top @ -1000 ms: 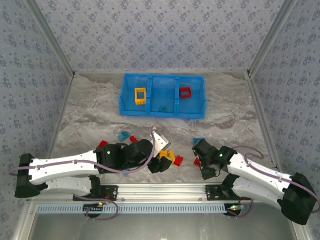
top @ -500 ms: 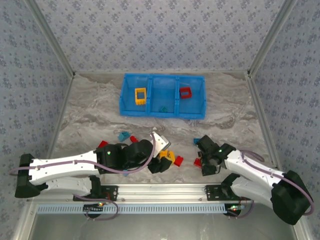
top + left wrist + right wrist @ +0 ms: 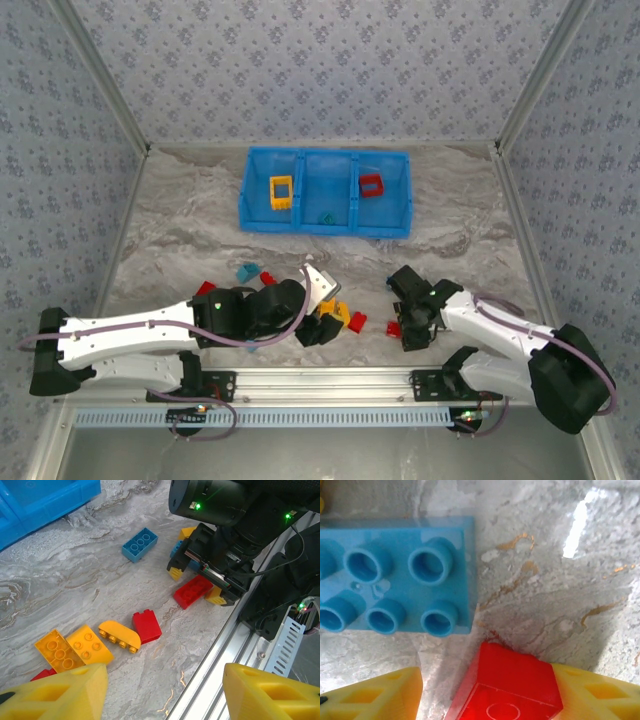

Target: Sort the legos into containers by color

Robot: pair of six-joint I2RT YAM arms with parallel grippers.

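One red brick (image 3: 505, 695) between tips of wide right pincer (image 3: 487, 700); left pincer (image 3: 162, 692) wide, empty.

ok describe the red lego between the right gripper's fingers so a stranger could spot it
At the near edge of the table, find the right gripper, pointing down. Between its yellow fingers lies a red brick, beside a light blue studded brick. Unlike the red block by the yellow pieces farther left, this one sits under that gripper.

The bin (image 3: 325, 224) sits far back on the table (image 3: 180, 230), bricks (image 3: 357, 321) scattered before it.
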